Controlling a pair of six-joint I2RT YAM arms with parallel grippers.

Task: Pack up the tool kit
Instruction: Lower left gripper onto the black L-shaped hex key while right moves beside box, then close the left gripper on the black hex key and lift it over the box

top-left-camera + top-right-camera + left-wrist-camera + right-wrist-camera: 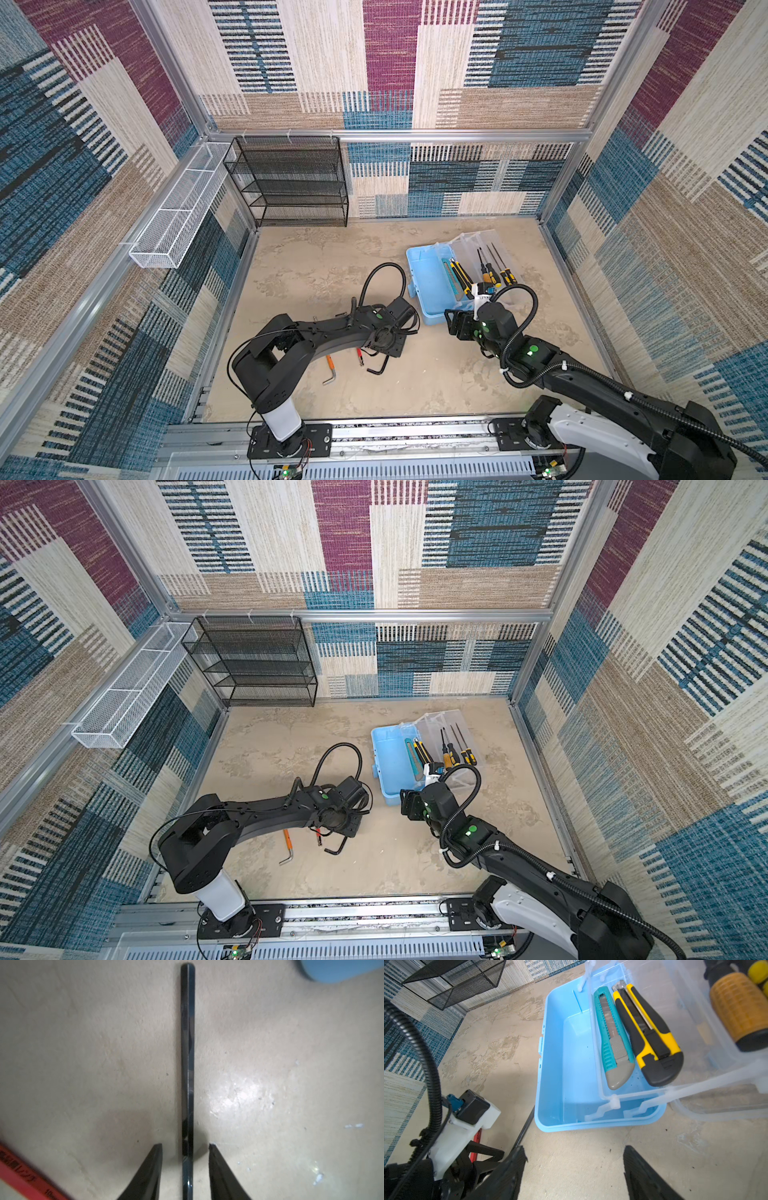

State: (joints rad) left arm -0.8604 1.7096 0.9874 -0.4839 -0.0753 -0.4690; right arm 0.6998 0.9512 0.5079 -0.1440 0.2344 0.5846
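Note:
The light blue tool kit box point(430, 291) point(566, 1076) lies open at the right in both top views. Its clear tray point(604, 1093) holds a teal utility knife point(614, 1043) and a yellow one point(652, 1039). Screwdrivers point(494, 272) lie in the clear lid point(478, 245). My left gripper point(185, 1145) is low over the floor, open, its fingers either side of a black hex key point(188, 1053) with a gap on each side. The right gripper point(574, 1148) is open and empty over bare floor at the box's near end.
An orange-sleeved hex key point(330, 370) and a red-sleeved one point(360, 357) lie on the floor by the left arm. A black mesh rack point(291, 183) stands at the back wall. A white wire basket point(174, 220) hangs on the left wall.

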